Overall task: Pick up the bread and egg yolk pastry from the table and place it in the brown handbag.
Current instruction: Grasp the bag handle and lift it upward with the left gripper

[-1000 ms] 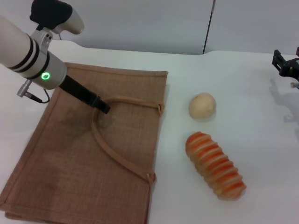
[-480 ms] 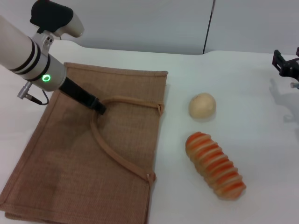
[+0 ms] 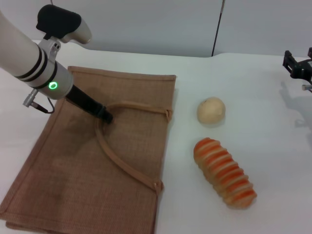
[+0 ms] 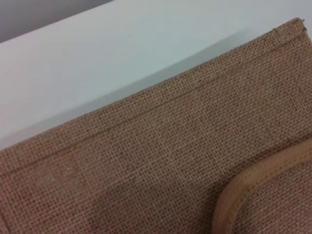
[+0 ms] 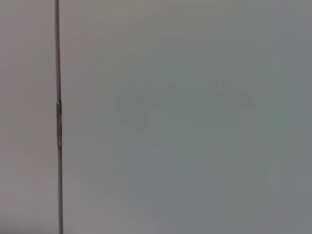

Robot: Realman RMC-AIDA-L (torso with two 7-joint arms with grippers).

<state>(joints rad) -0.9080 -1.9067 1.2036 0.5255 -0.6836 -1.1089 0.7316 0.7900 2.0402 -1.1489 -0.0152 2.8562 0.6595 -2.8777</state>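
Down on the brown handbag (image 3: 97,165), left end effector (image 3: 105,117) touches its handle (image 3: 122,165); opening unclear.

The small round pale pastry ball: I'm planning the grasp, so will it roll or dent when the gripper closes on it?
The small round pale pastry ball sits free on the white table, so a sideways nudge would probably roll it. Its smooth surface may slip between fingers. Whether it is soft enough to dent cannot be told.

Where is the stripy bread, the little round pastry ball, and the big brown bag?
bread (image 3: 225,172), head view, middle of its striped top.
egg yolk pastry (image 3: 211,110), head view, centre of the ball.
brown handbag (image 3: 73,180), head view, bare woven front panel below the handle loop.
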